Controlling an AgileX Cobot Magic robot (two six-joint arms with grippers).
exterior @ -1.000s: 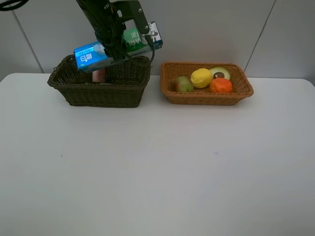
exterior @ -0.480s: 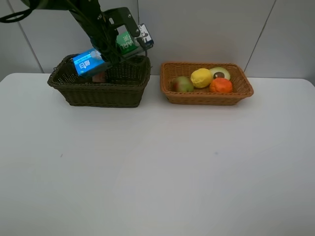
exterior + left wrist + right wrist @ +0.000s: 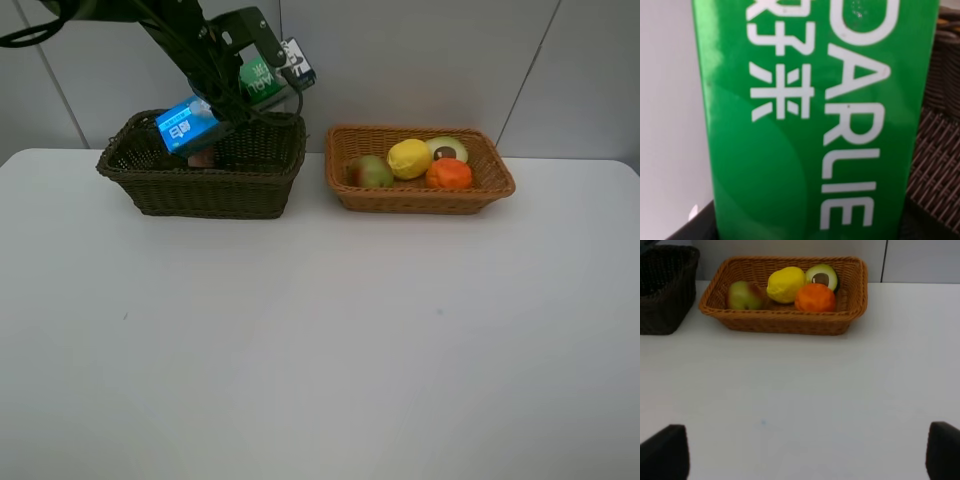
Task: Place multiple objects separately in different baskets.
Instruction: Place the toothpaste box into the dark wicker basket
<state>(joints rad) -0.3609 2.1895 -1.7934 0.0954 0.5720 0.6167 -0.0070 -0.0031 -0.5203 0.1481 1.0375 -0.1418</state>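
Nearest to us, the white table [image 3: 320,340] lies bare across the front. In the right wrist view our right gripper [image 3: 805,452] hangs high over that surface well short of the baskets, its two dark fingertips [image 3: 662,452] at the outer corners of the picture, so the jaws stand wide apart with nothing between them.

Farther back, on the right, sits the tan basket [image 3: 490,190]. Inside we see the pear [image 3: 370,172] at its left end, the lemon [image 3: 409,158] beside it, the orange [image 3: 449,174] to the right and nearer, and the avocado [image 3: 447,150] behind the orange, cut face up.

To the left, just beside it, sits the dark basket [image 3: 200,185]. Above its back half our left gripper [image 3: 232,93] holds the box [image 3: 235,95] tilted, blue end down toward the basket's inside, white end up to the right. The box is clear of the wicker. The left wrist view is filled by its green DARLIE face [image 3: 815,120], so we judge the jaws clamped on it from the high view. A pink item [image 3: 203,157] shows below the blue end, inside the dark basket
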